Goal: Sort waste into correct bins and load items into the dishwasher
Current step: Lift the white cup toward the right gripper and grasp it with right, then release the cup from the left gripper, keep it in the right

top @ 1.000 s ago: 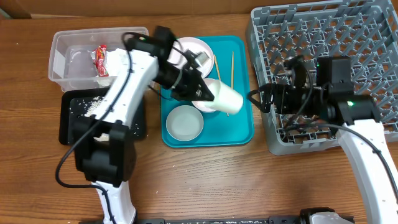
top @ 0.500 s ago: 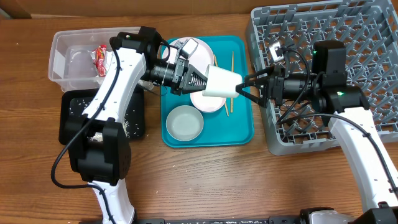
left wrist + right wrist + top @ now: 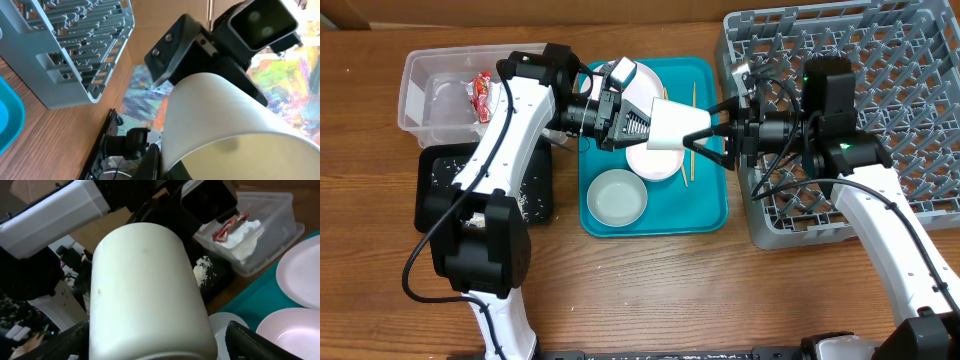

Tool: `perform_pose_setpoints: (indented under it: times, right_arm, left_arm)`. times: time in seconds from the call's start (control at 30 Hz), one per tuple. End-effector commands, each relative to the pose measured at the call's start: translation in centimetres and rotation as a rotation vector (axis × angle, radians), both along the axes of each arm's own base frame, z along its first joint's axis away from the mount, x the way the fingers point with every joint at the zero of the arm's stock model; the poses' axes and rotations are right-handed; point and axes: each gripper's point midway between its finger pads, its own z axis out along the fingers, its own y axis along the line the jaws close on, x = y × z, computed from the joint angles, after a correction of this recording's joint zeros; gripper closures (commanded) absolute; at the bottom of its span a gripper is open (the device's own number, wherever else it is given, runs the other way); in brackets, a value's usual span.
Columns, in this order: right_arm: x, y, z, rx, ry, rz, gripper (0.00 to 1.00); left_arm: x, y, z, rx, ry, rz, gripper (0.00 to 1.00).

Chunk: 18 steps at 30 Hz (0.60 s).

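Observation:
My left gripper [image 3: 645, 125] is shut on the rim of the small white cup [image 3: 675, 125] and holds it on its side above the teal tray. My right gripper [image 3: 708, 133] is open, its jaws on either side of the cup's base. In the right wrist view the cup [image 3: 150, 290] fills the gap between the two fingers, with space on the right side. In the left wrist view the cup [image 3: 225, 120] hides most of the jaws. The dish rack [image 3: 880, 40] stands at the right.
On the teal tray [image 3: 705, 205] lie the white plate [image 3: 630, 75], white bowl [image 3: 655, 162], grey-green bowl [image 3: 617, 197] and chopsticks [image 3: 693, 105]. The clear tub [image 3: 415, 60] holds a red wrapper [image 3: 480, 95] and napkin [image 3: 506, 95]. The black tray [image 3: 430, 205] holds rice.
My left gripper lifted the cup from a tilt over the tray to level, pointing right. My right gripper came left from the rack and now straddles the cup's base.

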Motion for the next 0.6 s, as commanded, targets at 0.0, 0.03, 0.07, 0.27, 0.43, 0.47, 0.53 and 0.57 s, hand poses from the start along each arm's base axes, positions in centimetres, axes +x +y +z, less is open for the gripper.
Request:
perform_pose_setpoints:
  times: [0.0, 0.03, 0.07, 0.27, 0.43, 0.47, 0.53, 0.57]
  right_arm:
    - [0.2, 0.3, 1.6, 0.026, -0.061, 0.016, 0.14]
    - [0.3, 0.3, 1.7, 0.028, -0.070, 0.016, 0.14]
    - [0.3, 0.3, 1.8, 0.030, -0.077, 0.016, 0.15]
    - [0.3, 0.3, 1.8, 0.034, -0.056, 0.015, 0.27]
    - [0.1, 0.5, 1.6, 0.029, -0.036, 0.019, 0.30]
    - [0.0, 0.6, 1.6, 0.030, -0.035, 0.023, 0.30]
    - [-0.3, 1.1, 1.6, 0.029, -0.040, 0.037, 0.30]
    - [-0.5, 1.3, 1.6, 0.028, -0.040, 0.043, 0.29]
  left_arm:
    - [0.0, -0.3, 0.9, -0.041, -0.041, -0.008, 0.96]
    - [-0.1, -0.3, 0.9, -0.041, -0.038, -0.008, 0.96]
    - [-0.1, -0.3, 0.9, -0.041, -0.037, -0.008, 0.96]
    - [-0.1, -0.3, 0.9, -0.042, -0.038, -0.008, 0.96]
    - [0.1, -0.4, 1.3, -0.067, -0.049, -0.005, 0.96]
    - [0.1, -0.4, 1.3, -0.071, -0.049, -0.005, 0.96]
    - [0.1, -0.4, 1.3, -0.072, -0.052, -0.005, 0.96]
    - [0.1, -0.4, 1.3, -0.071, -0.051, -0.005, 0.96]
